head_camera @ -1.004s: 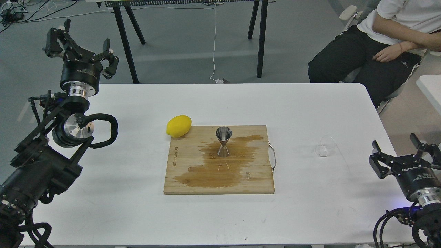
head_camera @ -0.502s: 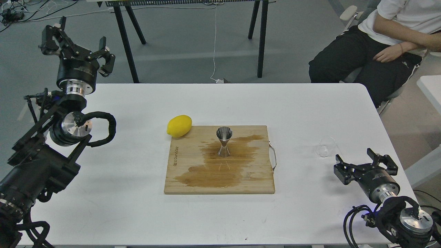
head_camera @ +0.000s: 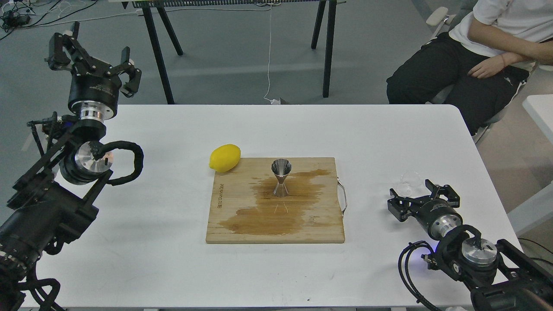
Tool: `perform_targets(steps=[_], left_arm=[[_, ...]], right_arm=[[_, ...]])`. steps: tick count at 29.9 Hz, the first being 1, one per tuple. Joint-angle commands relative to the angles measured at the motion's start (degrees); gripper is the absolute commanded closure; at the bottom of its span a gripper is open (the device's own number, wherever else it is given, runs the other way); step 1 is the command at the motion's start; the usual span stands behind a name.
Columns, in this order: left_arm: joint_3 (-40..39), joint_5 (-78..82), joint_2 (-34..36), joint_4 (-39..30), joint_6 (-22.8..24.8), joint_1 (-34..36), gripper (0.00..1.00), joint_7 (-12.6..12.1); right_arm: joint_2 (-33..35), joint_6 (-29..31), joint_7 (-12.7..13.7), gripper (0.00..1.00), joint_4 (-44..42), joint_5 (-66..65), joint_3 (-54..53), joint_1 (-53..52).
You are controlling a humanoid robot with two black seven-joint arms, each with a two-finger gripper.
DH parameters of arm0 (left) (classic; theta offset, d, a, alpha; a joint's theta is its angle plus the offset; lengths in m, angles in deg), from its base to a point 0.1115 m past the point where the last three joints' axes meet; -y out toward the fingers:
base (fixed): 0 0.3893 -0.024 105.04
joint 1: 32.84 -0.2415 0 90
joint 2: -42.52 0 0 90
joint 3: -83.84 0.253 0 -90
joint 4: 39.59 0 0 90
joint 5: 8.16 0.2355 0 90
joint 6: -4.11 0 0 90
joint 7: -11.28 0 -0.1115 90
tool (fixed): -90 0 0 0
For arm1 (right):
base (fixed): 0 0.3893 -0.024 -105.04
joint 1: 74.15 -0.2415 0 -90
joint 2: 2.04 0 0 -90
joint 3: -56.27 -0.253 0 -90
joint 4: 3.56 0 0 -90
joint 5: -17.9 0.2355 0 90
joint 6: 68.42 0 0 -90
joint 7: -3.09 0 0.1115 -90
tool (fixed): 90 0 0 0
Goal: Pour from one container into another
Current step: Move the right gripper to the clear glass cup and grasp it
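Not much to read here tbh. The rectangular wooden cutting board (head_camera: 275,201) has a short word burned in along its left edge, running sideways, too small to make out. The black left gripper (head_camera: 93,58) has white lettering on its body, also illegible.

Right tool (head_camera: 422,196) hides the glass cup's (head_camera: 410,178) lower part; seated person's (head_camera: 475,56) head cut off.

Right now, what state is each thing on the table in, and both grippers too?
glass cup: upright on the table, looks empty, not gripped.
jigger: upright on the board.
cutting board: flat, wet stain across it.
lemon: lying at the board's corner.
right gripper: open, just short of the cup.
left gripper: open, raised, empty.
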Motion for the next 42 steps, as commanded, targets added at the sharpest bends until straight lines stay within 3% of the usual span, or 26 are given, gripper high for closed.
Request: perform_targets(steps=[1, 21, 25, 28, 31, 42], left_arm=[[-0.1, 0.0, 0.1, 0.0, 0.0, 0.1, 0.0, 0.0], [-0.5, 0.0, 0.7, 1.1, -1.4, 0.8, 0.0, 0.0], [-0.5, 0.0, 0.9, 1.1, -1.6, 0.9, 0.0, 0.0], [-0.5, 0.0, 1.2, 1.2, -1.6, 0.9, 0.0, 0.0], [-0.8, 0.0, 1.5, 1.1, -1.6, 0.9, 0.0, 0.0], [-1.2, 0.0, 1.7, 1.1, -1.8, 1.0, 0.0, 0.0]], right_arm=[[-0.6, 0.5, 0.0, 0.01, -1.1, 0.0, -0.1, -0.5], [-3.6, 0.6, 0.4, 0.16, -9.9, 0.0, -0.9, -5.1], [-3.8, 1.2, 0.5, 0.28, -10.0, 0.0, -0.8, -5.2], [-3.9, 1.6, 1.1, 0.46, -10.0, 0.0, -0.6, -5.6], [-3.9, 1.6, 1.3, 0.56, -10.1, 0.0, -0.5, -6.2], [-3.3, 1.6, 1.4, 0.6, -4.9, -0.1, 0.1, -5.5]])
